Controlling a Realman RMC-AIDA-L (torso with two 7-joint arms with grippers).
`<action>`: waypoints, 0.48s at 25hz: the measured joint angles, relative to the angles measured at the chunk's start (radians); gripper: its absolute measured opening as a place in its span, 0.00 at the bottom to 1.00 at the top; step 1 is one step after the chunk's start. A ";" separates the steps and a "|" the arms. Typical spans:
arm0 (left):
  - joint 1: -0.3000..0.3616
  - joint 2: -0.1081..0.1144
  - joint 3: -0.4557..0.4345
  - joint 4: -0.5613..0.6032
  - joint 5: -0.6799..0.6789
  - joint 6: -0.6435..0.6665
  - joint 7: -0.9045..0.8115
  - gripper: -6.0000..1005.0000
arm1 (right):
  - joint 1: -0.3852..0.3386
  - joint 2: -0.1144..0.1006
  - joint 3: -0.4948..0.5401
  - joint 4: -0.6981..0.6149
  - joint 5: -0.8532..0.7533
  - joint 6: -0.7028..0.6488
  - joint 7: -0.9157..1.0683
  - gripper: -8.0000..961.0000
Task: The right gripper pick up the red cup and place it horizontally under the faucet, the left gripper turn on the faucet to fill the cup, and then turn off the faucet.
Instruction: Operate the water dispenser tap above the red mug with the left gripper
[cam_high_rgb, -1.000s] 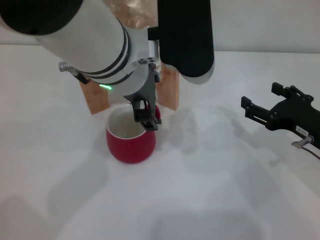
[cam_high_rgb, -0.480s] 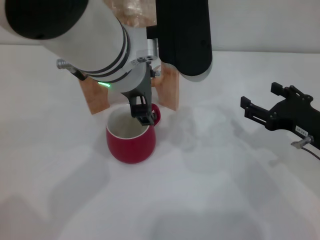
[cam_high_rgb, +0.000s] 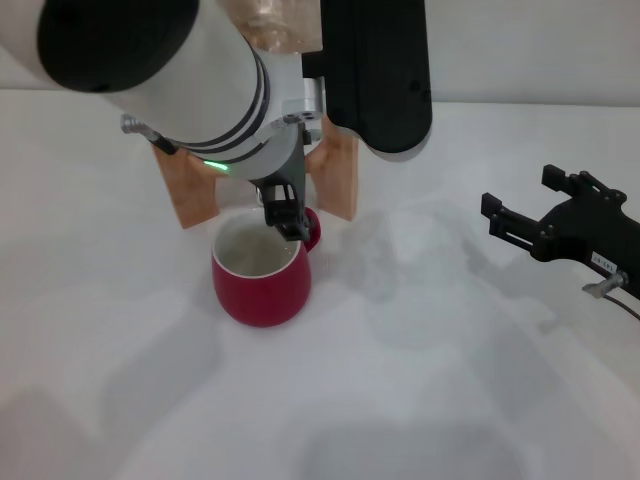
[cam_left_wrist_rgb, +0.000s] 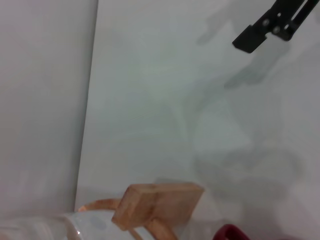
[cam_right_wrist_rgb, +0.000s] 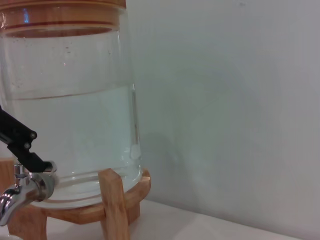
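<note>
Left gripper (cam_high_rgb: 286, 218) jaws above red cup (cam_high_rgb: 261, 277).

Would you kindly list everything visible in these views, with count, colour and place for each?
red cup: one, glossy red with cream inside, upright on the table in front of the wooden stand.
faucet: one, chrome, at the base of the water jar.
water jar: one, clear, partly filled with water, on the wooden stand.
wooden stand: one, light brown, at the back of the table.
table: one, white, under everything.
left gripper: one, black, above the cup's far rim by the faucet.
right gripper: one, black with a white label, off to the right, away from the cup, fingers apart and holding nothing.
</note>
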 joint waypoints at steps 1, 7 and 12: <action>-0.001 0.000 0.001 -0.006 0.006 0.002 -0.001 0.89 | 0.000 0.000 0.000 0.000 0.000 0.001 0.000 0.90; -0.002 0.000 0.013 -0.013 0.016 0.013 -0.008 0.89 | -0.002 0.000 0.001 0.001 0.000 0.007 0.000 0.90; -0.001 0.000 0.016 -0.001 0.011 0.025 -0.005 0.89 | -0.003 0.000 0.002 0.001 0.000 0.008 0.000 0.90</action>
